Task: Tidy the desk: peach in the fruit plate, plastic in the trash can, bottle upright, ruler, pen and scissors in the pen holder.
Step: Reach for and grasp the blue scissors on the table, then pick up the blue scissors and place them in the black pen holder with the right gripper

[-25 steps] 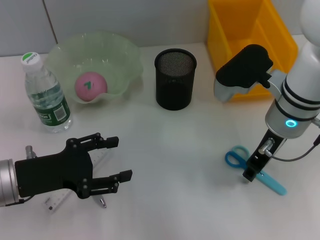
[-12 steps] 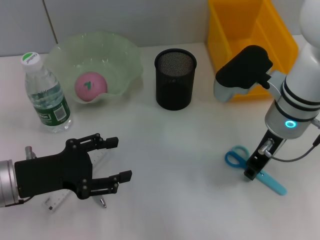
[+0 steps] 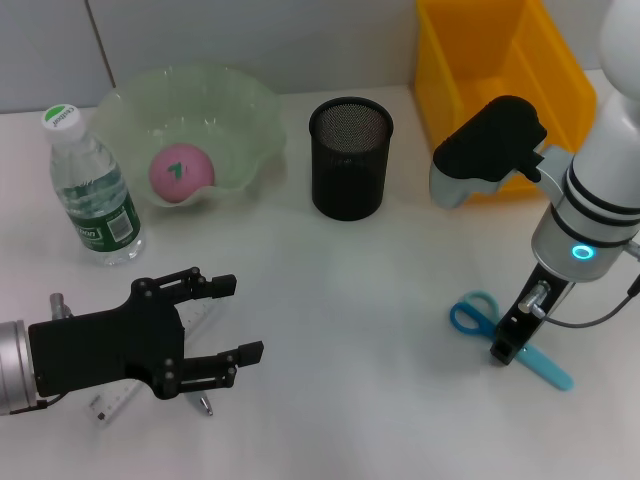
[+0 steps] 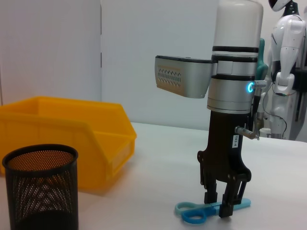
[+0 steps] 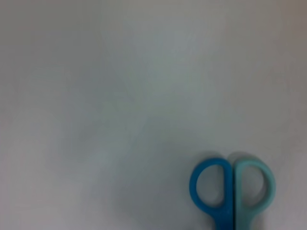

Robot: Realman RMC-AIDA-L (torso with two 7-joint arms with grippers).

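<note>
The scissors (image 3: 476, 316) lie flat on the desk (image 3: 380, 300) at the right, with blue loop handles (image 5: 231, 187) and a light blue blade. My right gripper (image 3: 504, 351) points straight down over their middle, one finger on each side (image 4: 218, 207), with a narrow gap still showing. My left gripper (image 3: 238, 317) hovers open at the lower left above the ruler (image 3: 118, 403) and the pen (image 3: 204, 405); both are mostly hidden under it. The peach (image 3: 181, 171) sits in the fruit plate (image 3: 252, 104). The bottle (image 3: 94, 190) stands upright. The pen holder (image 3: 350, 158) and the trash can (image 3: 500, 60) stand at the back.
The yellow bin is close behind my right arm, and the mesh cup stands between it and the green bowl. The bottle is just left of the bowl, near the desk's left side. Bare white tabletop lies between the two grippers.
My right gripper has shifted very slightly to the right and down over the scissors. The left arm and all objects are where they were.
</note>
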